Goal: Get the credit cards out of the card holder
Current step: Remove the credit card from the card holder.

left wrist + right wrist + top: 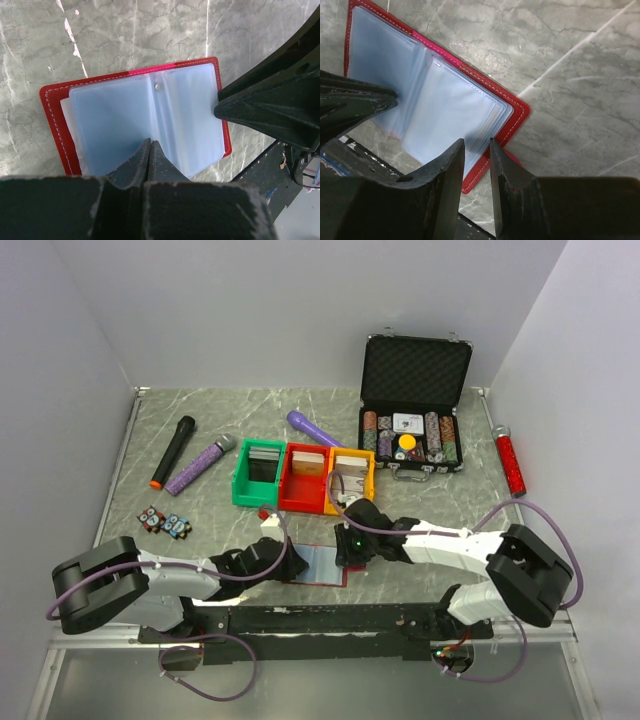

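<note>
While the card holder (318, 566) lies spread open on the table (450, 510) just ahead of the arm bases, the left gripper (150, 144) presses down on its pale sleeves (110, 120), jaws squeezed together and holding nothing. The right gripper (476, 146) hovers at the opposite edge, jaws a narrow slit apart, nothing clearly pinched. The danger: it nips a slippery sleeve rather than a card and drags the whole holder out from under that pin.
</note>
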Tool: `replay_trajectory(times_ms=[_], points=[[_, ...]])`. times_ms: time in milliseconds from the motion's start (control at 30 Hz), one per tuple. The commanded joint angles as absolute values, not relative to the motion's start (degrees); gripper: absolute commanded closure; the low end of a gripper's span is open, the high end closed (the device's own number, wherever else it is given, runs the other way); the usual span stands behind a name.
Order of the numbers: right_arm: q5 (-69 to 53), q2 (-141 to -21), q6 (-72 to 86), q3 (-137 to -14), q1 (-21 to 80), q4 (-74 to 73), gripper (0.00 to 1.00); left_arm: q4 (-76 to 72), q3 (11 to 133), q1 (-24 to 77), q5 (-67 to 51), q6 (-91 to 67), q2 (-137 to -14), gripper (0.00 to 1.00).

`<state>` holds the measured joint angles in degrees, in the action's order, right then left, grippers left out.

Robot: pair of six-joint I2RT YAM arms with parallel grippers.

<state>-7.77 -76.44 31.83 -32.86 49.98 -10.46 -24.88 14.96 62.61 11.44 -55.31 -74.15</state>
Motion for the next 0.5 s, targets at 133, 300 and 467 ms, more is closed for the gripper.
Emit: replay_trajectory(times_ms=[133,300,467], points=[[-3.52,-80.15,29.88,-38.58,53.61,-13.97,0.65,-26.1,13.01,62.84,12.04,-56.42,-74.79,0.99],[-2.29,-82.88,29.09,-41.57,55.1,-15.64,0.63,-26.63,12.48,62.84,11.78,-56.6,-75.06,0.99],[-1.06,-84.55,28.39,-44.38,56.25,-17.22,0.56,-26.81,11.87,62.84,11.95,-56.6,-74.36,0.99]])
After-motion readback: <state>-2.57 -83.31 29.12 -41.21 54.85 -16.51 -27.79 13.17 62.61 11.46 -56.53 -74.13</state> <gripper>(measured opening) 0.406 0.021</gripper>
